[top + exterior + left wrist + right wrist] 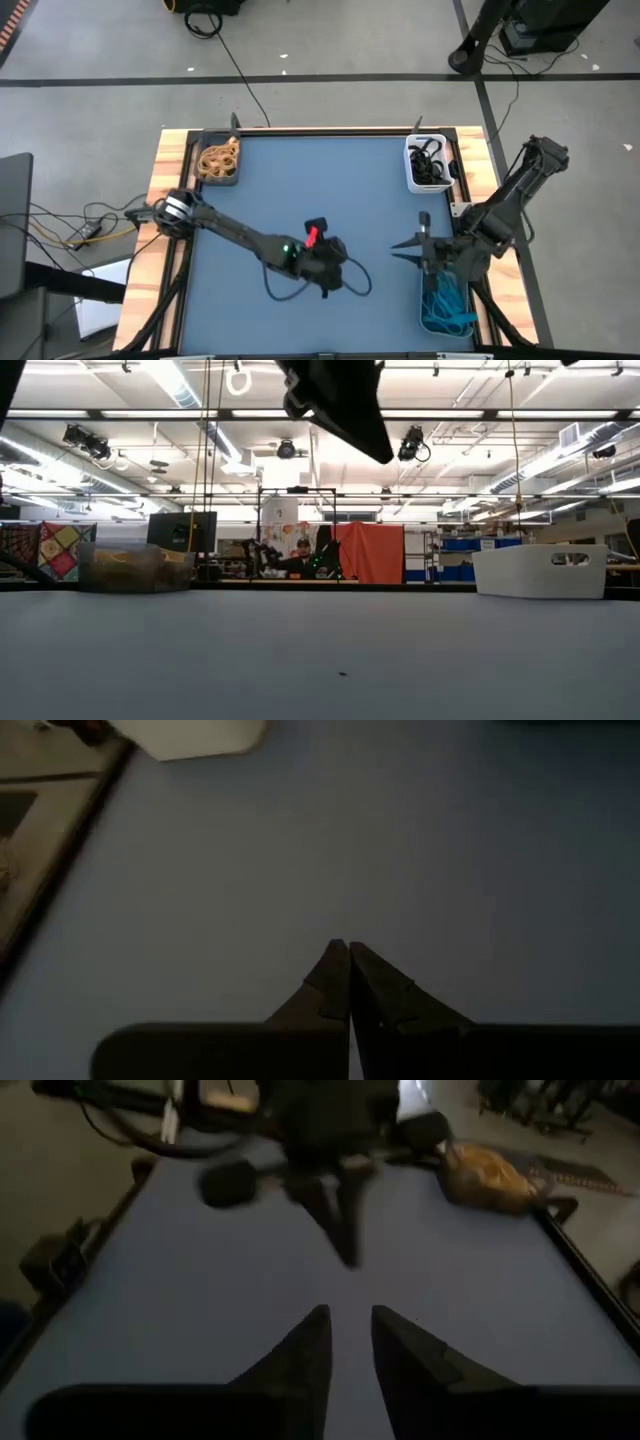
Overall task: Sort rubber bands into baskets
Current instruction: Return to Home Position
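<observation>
**Blue worktop, bands in three baskets, claws over bare mat**

Blue-topped worktop (pixel 330 180) with a wood frame. The high view alone shows all three baskets. Tan rubber bands (pixel 220 158) are heaped in the dark grey rectangular basket (pixel 218 182) at the far left corner. Black rubber bands (pixel 430 165) lie in the white plastic basket (pixel 428 187) at the far right corner. Blue rubber bands (pixel 447 305) lie in the grey-teal basket (pixel 448 331) at the near right edge.

The low view catches only the dark and white baskets from the side, a dark arm part overhead, and a seated person (pixel 300 555) far back in the room.

Left claw (pixel 349 965) is over the worktop's middle, well apart from every basket. Its wrist view shows the tips pressed together.

Right claw (pixel 393 250) points toward the middle, with a narrow gap between its fingers (pixel 300 1355). The blue bands lie near it, on the side toward the near right corner. The right wrist view looks across to the left arm and the tan heap.
</observation>
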